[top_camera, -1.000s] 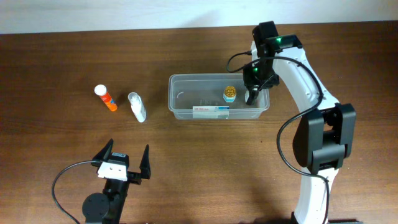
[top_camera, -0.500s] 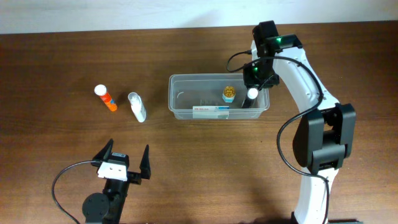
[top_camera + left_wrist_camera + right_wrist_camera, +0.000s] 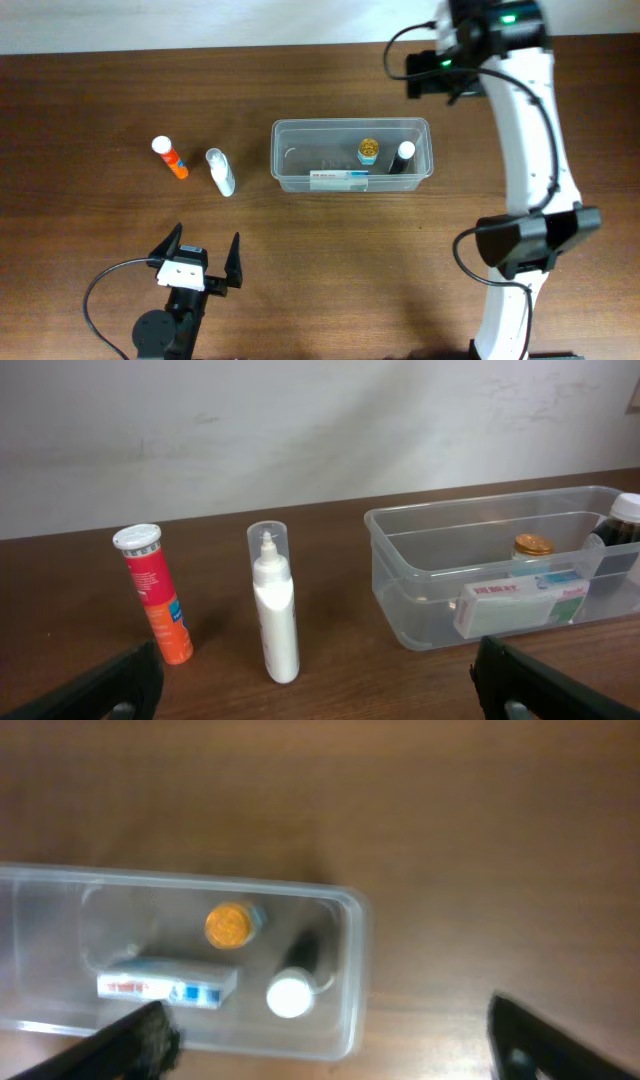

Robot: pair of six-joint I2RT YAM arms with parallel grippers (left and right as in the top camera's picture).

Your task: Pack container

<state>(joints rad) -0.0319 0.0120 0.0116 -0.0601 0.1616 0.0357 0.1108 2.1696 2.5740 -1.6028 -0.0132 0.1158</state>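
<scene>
The clear container (image 3: 285, 150) lies mid-table and holds a white-and-blue box (image 3: 338, 180), a gold-capped jar (image 3: 370, 150) and a dark bottle with a white cap (image 3: 402, 155). My right gripper (image 3: 437, 72) hangs high behind the container's right end, open and empty. In the right wrist view the right gripper (image 3: 340, 1055) spreads wide over the container's rim (image 3: 355, 970) and the dark bottle (image 3: 290, 995). Left of the container stand an orange tube (image 3: 170, 157) and a white bottle (image 3: 221, 171). My left gripper (image 3: 203, 252) rests open near the front edge, facing them.
In the left wrist view the orange tube (image 3: 155, 595) and white bottle (image 3: 274, 605) stand upright ahead of the left gripper (image 3: 320, 690), with the container (image 3: 420, 590) to their right. A pale wall runs along the table's far edge.
My right gripper has opened and let go of the dark bottle, which now stands in the container. The right arm has lifted up and back. The left arm has not moved.
</scene>
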